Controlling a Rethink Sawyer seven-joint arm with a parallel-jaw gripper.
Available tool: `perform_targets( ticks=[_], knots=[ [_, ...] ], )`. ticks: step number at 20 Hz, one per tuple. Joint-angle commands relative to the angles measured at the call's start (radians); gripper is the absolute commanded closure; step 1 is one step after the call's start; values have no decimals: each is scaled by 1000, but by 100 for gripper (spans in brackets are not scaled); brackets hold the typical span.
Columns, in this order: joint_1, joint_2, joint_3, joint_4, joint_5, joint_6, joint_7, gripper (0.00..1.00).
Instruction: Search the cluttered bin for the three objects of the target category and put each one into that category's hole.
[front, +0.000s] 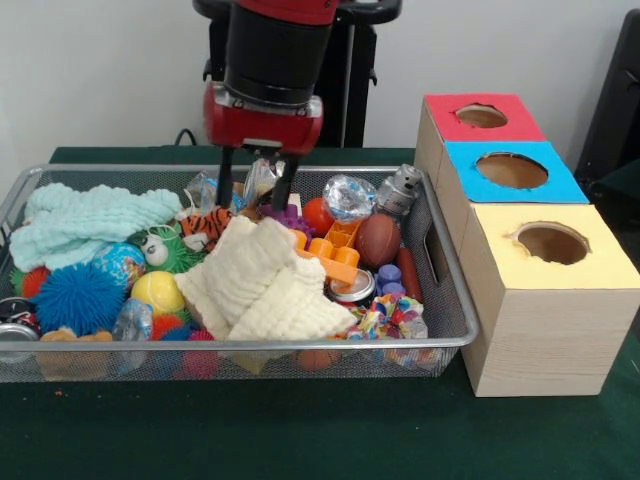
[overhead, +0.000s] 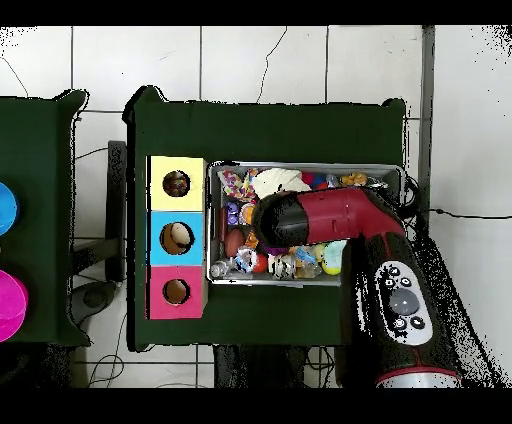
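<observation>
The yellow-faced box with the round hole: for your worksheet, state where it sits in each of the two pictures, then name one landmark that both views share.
Front view: the yellow-faced box stands at the right, nearest the camera in its row, beside the bin.
Overhead view: the yellow-faced box is left of centre, topmost of the three, left of the bin.
Shared landmark: the blue-faced box next to it.

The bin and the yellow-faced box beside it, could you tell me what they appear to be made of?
The bin: silver wire mesh with a thicker metal rim; the toys show through its walls. The yellow-faced box: apparently pale wood, with faint grain lines on its sides, and a matte yellow top, possibly paper.
</observation>
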Motion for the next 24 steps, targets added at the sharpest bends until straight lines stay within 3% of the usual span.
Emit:
perform_targets(
  ticks=[1,16,24],
  knots=[
    [40,4,88,21,52,98,-32,0],
    [78,82,87,-10,75,-50,54,0],
    [111,153,63,-71,62,-113,91,0]
  ],
)
